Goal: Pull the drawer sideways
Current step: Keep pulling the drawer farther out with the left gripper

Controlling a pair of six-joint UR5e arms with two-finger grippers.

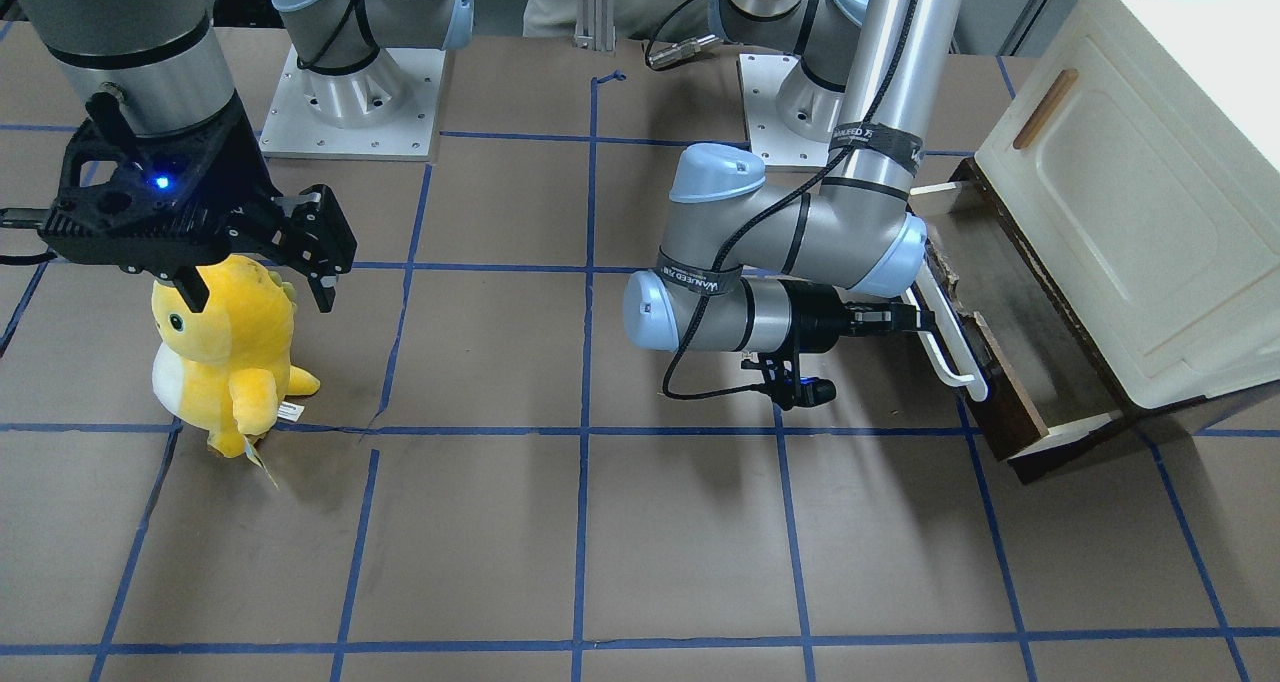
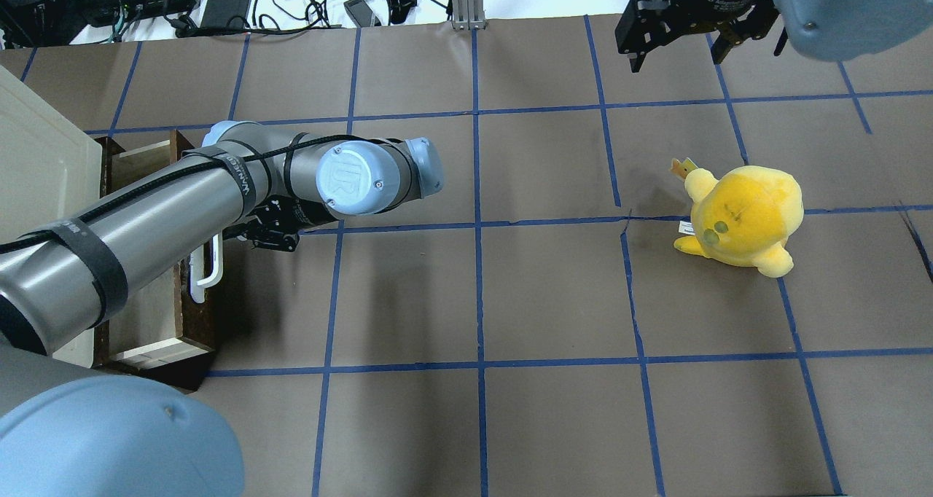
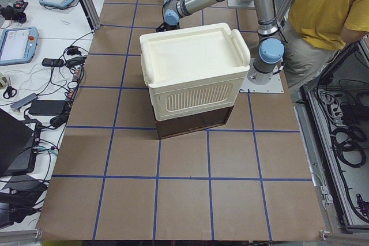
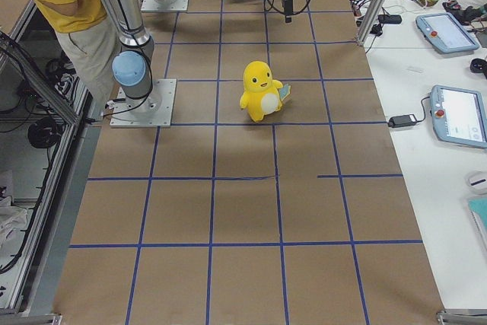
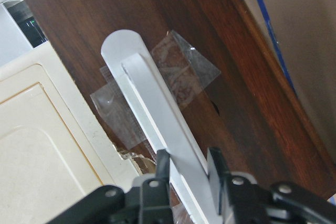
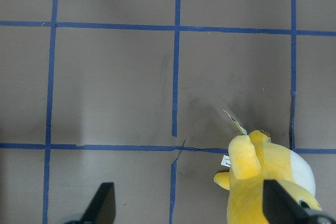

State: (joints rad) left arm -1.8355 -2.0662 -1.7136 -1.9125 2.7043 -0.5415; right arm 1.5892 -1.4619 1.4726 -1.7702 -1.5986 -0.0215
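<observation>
The drawer (image 1: 1003,414) has a dark brown front and a long white bar handle (image 1: 948,337). It stands partly out of the cream cabinet (image 1: 1130,192) at the table's left end. My left gripper (image 1: 915,317) is shut on the handle. In the left wrist view its fingers (image 5: 163,167) clamp both sides of the white bar (image 5: 157,103). In the overhead view the drawer (image 2: 157,311) and its handle (image 2: 206,267) lie under my left arm. My right gripper (image 1: 260,280) is open and empty, hovering above the table; it also shows in the overhead view (image 2: 674,45).
A yellow plush toy (image 1: 230,347) stands under and beside my right gripper; it also shows in the overhead view (image 2: 743,216) and the right wrist view (image 6: 268,182). The table is brown with blue tape lines. A person in a yellow shirt (image 3: 323,4) stands behind the robot.
</observation>
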